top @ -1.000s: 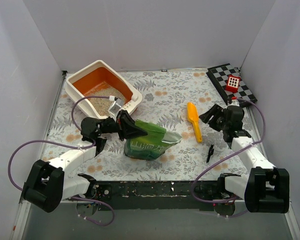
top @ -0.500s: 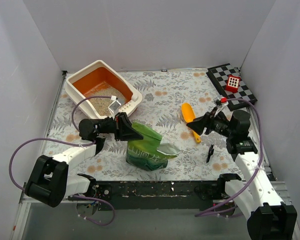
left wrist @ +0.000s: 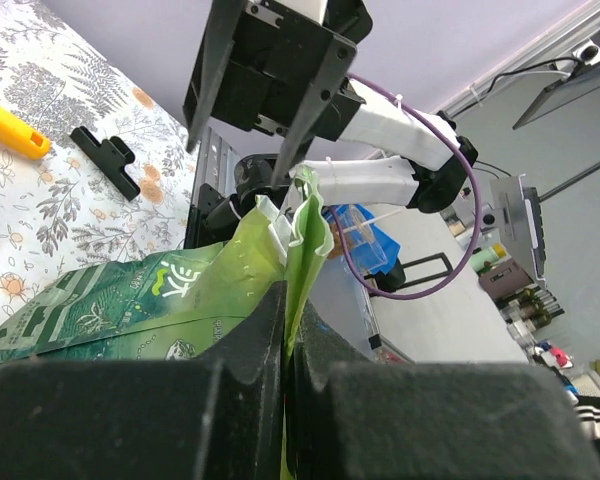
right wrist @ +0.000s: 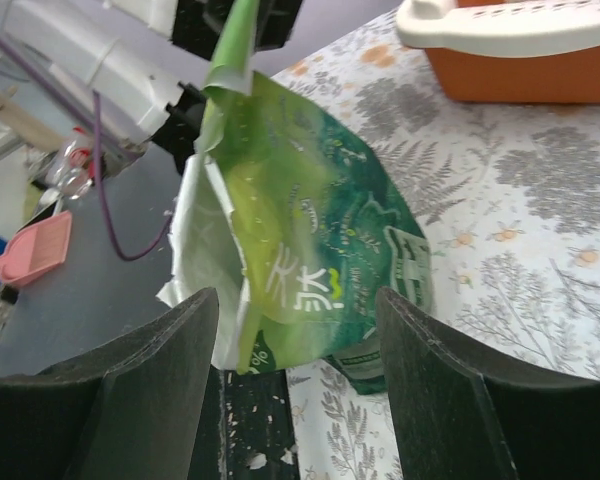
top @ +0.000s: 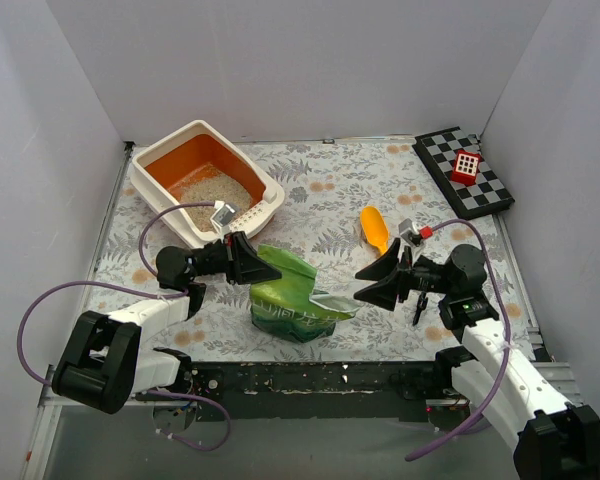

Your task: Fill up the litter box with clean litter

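Observation:
The litter box [top: 270, 191], cream rim and orange basin, stands at the back left with pale clean litter [top: 214, 189] in its near half; its rim also shows in the right wrist view [right wrist: 520, 25]. My left gripper [top: 248, 261] is shut on the top edge of the glossy green bag [top: 292, 296], which stands on the table near the front; the pinched edge shows in the left wrist view [left wrist: 305, 225]. My right gripper [top: 377, 281] is open, pointing left at the bag [right wrist: 310, 250] just right of its open mouth, apart from it.
A yellow-orange scoop [top: 374, 227] lies behind the right gripper. A black clip [top: 419, 303] lies beside the right arm. A checkered board [top: 464, 180] with a red block [top: 466, 165] sits at the back right. White walls enclose the table.
My right arm has swung left and forward from beside the scoop, gripper open, up to the bag's mouth. My left gripper has held on, and the bag has shifted slightly.

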`<state>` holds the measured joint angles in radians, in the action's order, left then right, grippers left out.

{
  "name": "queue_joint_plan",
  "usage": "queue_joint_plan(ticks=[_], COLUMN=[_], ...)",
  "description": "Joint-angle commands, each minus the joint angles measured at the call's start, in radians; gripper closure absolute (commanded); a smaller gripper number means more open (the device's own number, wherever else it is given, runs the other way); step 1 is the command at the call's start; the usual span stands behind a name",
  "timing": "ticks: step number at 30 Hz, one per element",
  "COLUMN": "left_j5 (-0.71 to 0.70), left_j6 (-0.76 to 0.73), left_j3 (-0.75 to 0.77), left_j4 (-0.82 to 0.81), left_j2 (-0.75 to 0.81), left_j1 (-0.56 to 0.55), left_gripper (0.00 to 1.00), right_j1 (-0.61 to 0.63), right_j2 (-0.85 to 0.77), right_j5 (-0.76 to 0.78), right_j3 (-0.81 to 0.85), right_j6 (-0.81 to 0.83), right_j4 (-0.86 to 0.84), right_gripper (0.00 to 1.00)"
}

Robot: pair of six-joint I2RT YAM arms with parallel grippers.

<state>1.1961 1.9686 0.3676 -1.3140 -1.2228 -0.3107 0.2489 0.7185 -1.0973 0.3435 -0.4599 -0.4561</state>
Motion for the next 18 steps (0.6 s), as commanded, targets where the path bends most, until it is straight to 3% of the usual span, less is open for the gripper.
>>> queue_joint_plan(ticks=[1,18], left_j5=[-0.006,-0.047], left_j6=[-0.008,-0.157], left_j3=[-0.029,-0.084], left_j4=[-0.495,-0.271], left_j2=[0.020,0.137], left_j1=[0.018,0.055], left_gripper=[1.00,1.00], right_j1=[0.098,0.216], right_j2=[0.035,0.073], right_j5=[-0.009,0.065], right_j3=[0.012,-0.084], right_j6=[-0.011,-0.137], right_j4=[-0.125,-0.381], right_gripper=[0.28,0.28])
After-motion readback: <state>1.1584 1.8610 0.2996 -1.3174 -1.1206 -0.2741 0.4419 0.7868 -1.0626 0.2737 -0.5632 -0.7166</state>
